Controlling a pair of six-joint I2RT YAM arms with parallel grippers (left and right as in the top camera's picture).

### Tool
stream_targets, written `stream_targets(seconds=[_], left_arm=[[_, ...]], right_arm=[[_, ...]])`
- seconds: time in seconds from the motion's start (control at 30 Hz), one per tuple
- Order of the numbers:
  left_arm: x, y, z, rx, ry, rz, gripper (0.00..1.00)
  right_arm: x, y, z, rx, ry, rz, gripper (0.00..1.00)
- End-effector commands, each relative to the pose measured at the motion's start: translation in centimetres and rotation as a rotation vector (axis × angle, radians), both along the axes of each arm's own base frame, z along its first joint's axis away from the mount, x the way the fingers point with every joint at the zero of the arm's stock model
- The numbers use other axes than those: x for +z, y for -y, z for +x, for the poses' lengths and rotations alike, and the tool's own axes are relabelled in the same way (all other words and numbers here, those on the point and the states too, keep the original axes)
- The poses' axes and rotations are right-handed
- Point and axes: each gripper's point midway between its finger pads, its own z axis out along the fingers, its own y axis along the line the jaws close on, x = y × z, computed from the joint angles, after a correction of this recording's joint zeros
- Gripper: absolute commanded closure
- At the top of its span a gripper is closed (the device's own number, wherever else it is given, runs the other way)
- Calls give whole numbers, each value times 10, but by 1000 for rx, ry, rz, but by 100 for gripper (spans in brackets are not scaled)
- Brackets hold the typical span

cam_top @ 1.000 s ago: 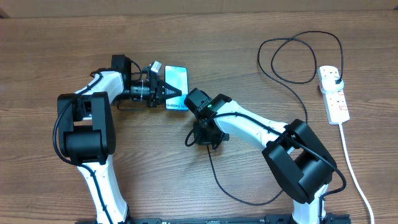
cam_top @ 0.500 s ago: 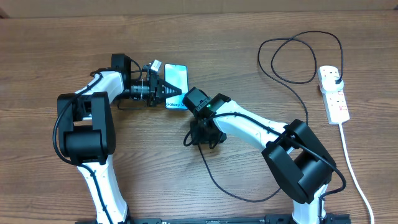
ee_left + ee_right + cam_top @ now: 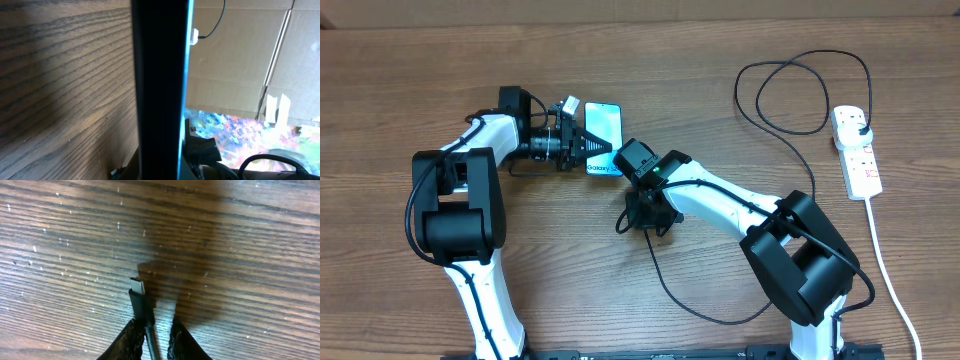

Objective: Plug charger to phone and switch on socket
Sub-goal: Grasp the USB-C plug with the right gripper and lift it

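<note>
The phone (image 3: 604, 124), teal screen up, is held up off the table's middle left with my left gripper (image 3: 591, 147) shut on its left edge. In the left wrist view the phone (image 3: 160, 75) is a dark upright slab with a teal edge. The charger cable (image 3: 665, 285) loops across the table to its white adapter (image 3: 861, 124) in the white socket (image 3: 857, 152) at the far right. My right gripper (image 3: 642, 218) points down at the table just below the phone. The plug tip (image 3: 136, 286) lies on the wood. Its cable runs between the fingers (image 3: 127, 342), touching the left one, with a gap to the right one.
The socket's thick white cord (image 3: 885, 260) runs down the right side of the table. The black cable makes a large loop (image 3: 800, 90) at the back right. A cardboard wall (image 3: 240, 60) stands beyond the table.
The right gripper has shifted slightly left, and the cable below it swung left with it. Its jaws opened, then narrowed again. The left arm and phone have not moved.
</note>
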Motion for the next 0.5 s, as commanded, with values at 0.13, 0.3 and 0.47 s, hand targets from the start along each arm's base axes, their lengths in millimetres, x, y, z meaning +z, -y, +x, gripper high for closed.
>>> stream_targets(seconds=[0.13, 0.3, 0.47], left_arm=[[25, 2, 1, -12, 78, -41, 96], [25, 2, 2, -11, 83, -41, 96], [26, 2, 4, -34, 178, -36, 96]], right_arm=[[-16, 7, -4, -3, -24, -35, 96], [-16, 10, 1, -16, -14, -36, 96], [-14, 5, -7, -61, -84, 13, 96]])
